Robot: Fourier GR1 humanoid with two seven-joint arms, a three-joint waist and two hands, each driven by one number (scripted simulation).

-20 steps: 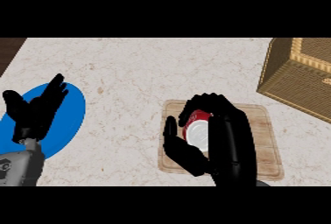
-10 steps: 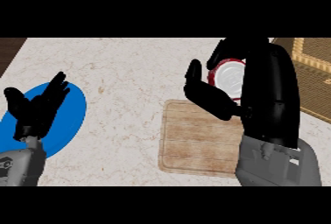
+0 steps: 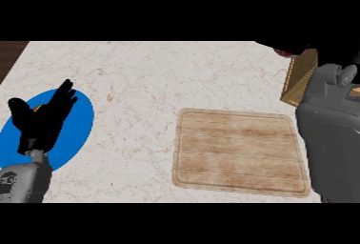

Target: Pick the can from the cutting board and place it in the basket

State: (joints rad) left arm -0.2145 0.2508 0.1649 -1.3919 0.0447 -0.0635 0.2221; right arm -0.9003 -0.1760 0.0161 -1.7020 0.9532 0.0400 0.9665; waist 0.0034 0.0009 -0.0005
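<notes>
The wooden cutting board [image 3: 239, 152] lies bare at the centre right. My right hand [image 3: 320, 51] is at the top right corner, above the woven basket [image 3: 298, 81], of which only a narrow strip shows beside my grey forearm. A red sliver of the can [image 3: 284, 51] peeks out under the hand's curled fingers; the rest of the can is hidden. My left hand [image 3: 42, 121] rests open at the far left, fingers up.
A blue plate [image 3: 74, 128] lies under the left hand at the left edge. Pale marble counter [image 3: 155, 81] runs between plate and board. A dark strip of the counter's edge shows at the top left corner.
The right hand has lifted the can off the cutting board and carried it up and to the right, over the basket. The left hand has stayed still.
</notes>
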